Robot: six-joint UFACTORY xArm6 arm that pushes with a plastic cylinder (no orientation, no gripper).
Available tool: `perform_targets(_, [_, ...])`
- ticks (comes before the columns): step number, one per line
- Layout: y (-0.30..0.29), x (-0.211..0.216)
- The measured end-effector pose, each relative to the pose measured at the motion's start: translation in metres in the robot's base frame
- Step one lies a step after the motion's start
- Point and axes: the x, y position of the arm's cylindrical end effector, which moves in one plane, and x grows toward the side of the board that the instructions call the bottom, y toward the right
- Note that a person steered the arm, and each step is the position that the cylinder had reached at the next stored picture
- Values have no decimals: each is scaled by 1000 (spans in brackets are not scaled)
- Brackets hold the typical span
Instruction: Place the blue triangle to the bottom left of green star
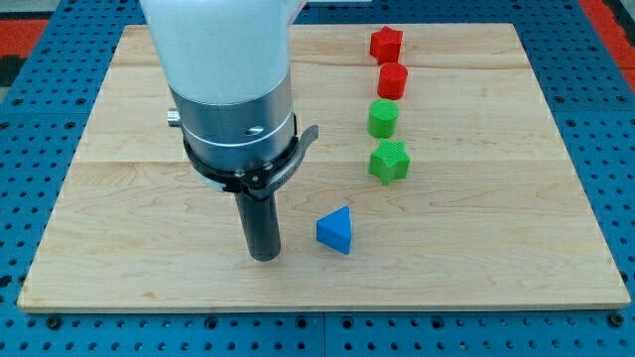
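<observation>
Taking the green star (389,162) as our landmark on the board (119,228), the blue triangle (335,231) lies below it and a little to the view's left. Our tip (264,256) stands further left, apart from that triangle. Above the star, in a column toward the view's top, sit the green cylinder (383,118), the red cylinder (393,80) and the red star (386,44).

The small solid blue triangle block (335,231) lies flat on the pale wooden board, one corner pointing toward the view's top — its upper face lighter than its shaded sides. It sits below and to the view's left of the ridged green star block (389,162), near it but not touching — the star rests upright, points spread outward.
</observation>
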Motion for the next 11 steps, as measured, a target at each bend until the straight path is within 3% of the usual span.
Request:
perform_targets(1, [2,0])
perform_targets(3, [96,0])
perform_targets(4, [96,-30])
perform_targets(5, [71,-30])
perform_targets(7, [-18,-36])
perform_targets(8, [-16,-67])
perform_targets(11, [63,-88])
